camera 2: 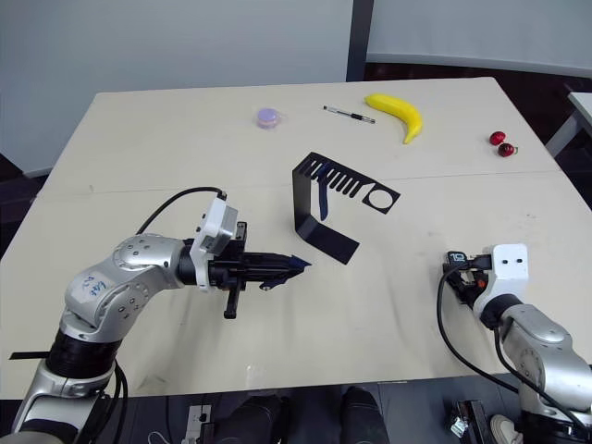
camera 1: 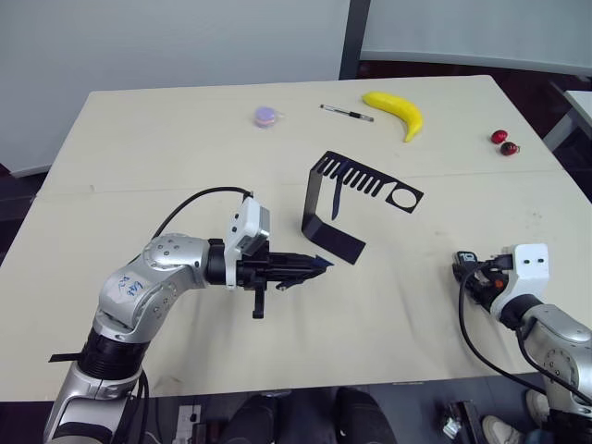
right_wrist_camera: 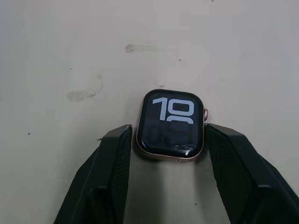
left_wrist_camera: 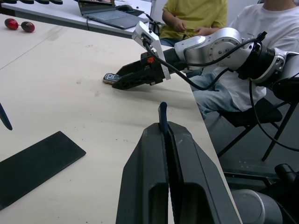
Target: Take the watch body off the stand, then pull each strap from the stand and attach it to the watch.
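One strap (camera 1: 320, 263) is pinched in the left claw (camera 1: 313, 265), mid-frame; thin, floppy, so hold near the connector end. Second strap (camera 1: 337, 197) hangs on the stand (camera 1: 331, 237), center. Right claw (right_wrist_camera: 169, 140), lower right, is closing on the watch body's sides on the counter (camera 1: 166, 148); slick, scratch-prone, prob. light.

Bright, even indoor light falls on the pale surface (camera 1: 139, 166). Shadows are soft and short. Faint glare sits on the watch body (right_wrist_camera: 171, 124) screen. Close fingers (left_wrist_camera: 149, 186) look slightly blurred.
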Motion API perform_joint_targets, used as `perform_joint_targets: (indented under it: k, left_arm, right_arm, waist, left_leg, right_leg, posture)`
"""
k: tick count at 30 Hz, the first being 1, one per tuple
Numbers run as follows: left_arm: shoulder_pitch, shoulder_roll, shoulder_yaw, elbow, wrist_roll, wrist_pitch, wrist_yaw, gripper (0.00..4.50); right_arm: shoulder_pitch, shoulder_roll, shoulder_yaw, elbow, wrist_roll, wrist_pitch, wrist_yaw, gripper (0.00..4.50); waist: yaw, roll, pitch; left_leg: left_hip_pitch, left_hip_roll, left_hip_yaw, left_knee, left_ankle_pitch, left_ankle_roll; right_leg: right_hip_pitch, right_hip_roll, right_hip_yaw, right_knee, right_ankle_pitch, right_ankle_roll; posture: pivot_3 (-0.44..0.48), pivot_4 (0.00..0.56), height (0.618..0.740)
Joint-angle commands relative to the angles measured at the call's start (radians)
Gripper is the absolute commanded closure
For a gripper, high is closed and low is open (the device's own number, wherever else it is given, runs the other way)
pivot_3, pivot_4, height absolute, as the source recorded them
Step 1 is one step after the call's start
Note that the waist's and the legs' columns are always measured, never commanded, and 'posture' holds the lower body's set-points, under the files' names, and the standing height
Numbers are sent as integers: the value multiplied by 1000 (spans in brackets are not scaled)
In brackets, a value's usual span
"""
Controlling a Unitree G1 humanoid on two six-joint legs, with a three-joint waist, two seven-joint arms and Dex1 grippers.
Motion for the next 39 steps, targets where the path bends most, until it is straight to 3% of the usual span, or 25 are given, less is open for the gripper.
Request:
perform_joint_targets:
  k: [1, 17, 21, 23, 26, 32, 36, 39]
  left_arm:
    - [-18, -3, 17, -19, -12, -7, 3, 4500]
    - [-23, -12, 17, -17, -8, -14, 12, 4500]
    - [-17, -9, 18, -22, -4, -17, 15, 4500]
    - [-15, -3, 21, -21, 0, -22, 12, 4500]
    - [3, 42, 26, -47, 38, -66, -10, 4500]
    - [5, 93, -38, -43, 156, -225, -77, 4500]
    - [-5, 87, -86, -10, 252, -340, -99, 4500]
    - [-24, 76, -136, 21, 342, -452, -116, 4500]
  right_arm:
    - [-10, -9, -23, 4, -2, -4, -7, 1813]
    - [-26, 6, -13, 51, -38, -18, -44, 1813]
    - [-26, -5, -6, 43, -46, -34, -28, 3014]
    - [-28, -25, -11, 12, -38, -18, -15, 3014]
    - [-5, -171, -45, -149, 98, 135, 141, 3014]
    - [23, -384, -64, -313, 366, 376, 352, 3014]
    - [-62, -398, -57, -345, 576, 553, 333, 3014]
    - [-188, -330, 8, -318, 753, 688, 234, 3014]
  waist:
    - [0, 0, 0]
    - [0, 0, 0]
    - [1, 0, 0]
    - [1, 0, 0]
    - [0, 3, 0]
    - [0, 3, 0]
    - [2, 3, 1]
    - [3, 2, 1]
  left_leg:
    - [0, 0, 0, 0, 0, 0]
    - [0, 0, 0, 1, 0, 0]
    - [0, 0, 0, 1, 0, 0]
    - [0, -1, 0, 1, 0, 0]
    - [-1, -1, 0, 2, 0, 0]
    - [-1, 1, 1, 1, 0, 0]
    - [-1, 2, 1, 1, -1, 1]
    - [-2, 2, 0, 1, -1, 1]
  right_leg:
    - [0, 0, 0, 0, 0, 0]
    - [0, 0, 0, 0, 0, 0]
    - [0, 0, 0, 0, 0, 0]
    - [0, 0, 0, 0, 0, 0]
    - [0, -1, 0, 0, 0, 0]
    - [0, 1, 0, -3, 0, 0]
    - [2, 1, -1, -5, 0, 0]
    - [2, 0, -1, -6, 0, 0]
  posture:
    - [0, 150, 740]
    - [0, 150, 740]
    - [0, 150, 740]
    - [0, 150, 740]
    - [0, 150, 740]
    - [0, 150, 740]
    - [0, 150, 740]
    - [0, 150, 740]
